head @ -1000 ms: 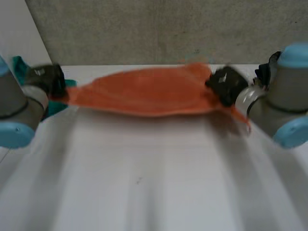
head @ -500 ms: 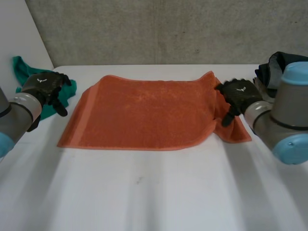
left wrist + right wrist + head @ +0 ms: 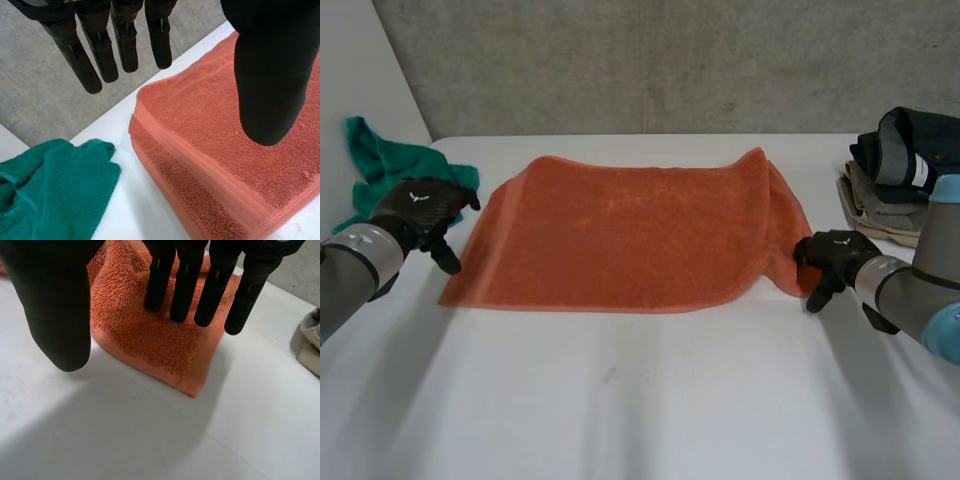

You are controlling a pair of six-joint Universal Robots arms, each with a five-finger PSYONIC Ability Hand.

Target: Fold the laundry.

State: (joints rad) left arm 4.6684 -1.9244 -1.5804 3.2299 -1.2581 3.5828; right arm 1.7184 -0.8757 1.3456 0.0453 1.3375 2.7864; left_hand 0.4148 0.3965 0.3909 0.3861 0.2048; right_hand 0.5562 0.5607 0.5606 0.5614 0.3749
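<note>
Head view: flat orange towel (image 3: 620, 240), left hand (image 3: 420, 215) and right hand (image 3: 832, 258) spread at its ends

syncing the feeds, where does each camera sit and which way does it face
Head view: between and behind the arms, looking down at the table, towel and pile; arms, left hand, right hand show.
Left wrist view: on that wrist, looking along the left hand's fingers at the towel's edge and a green cloth.
Right wrist view: on that wrist, looking along the right hand's fingers at a towel corner.
Shared: all three see the towel.
</note>
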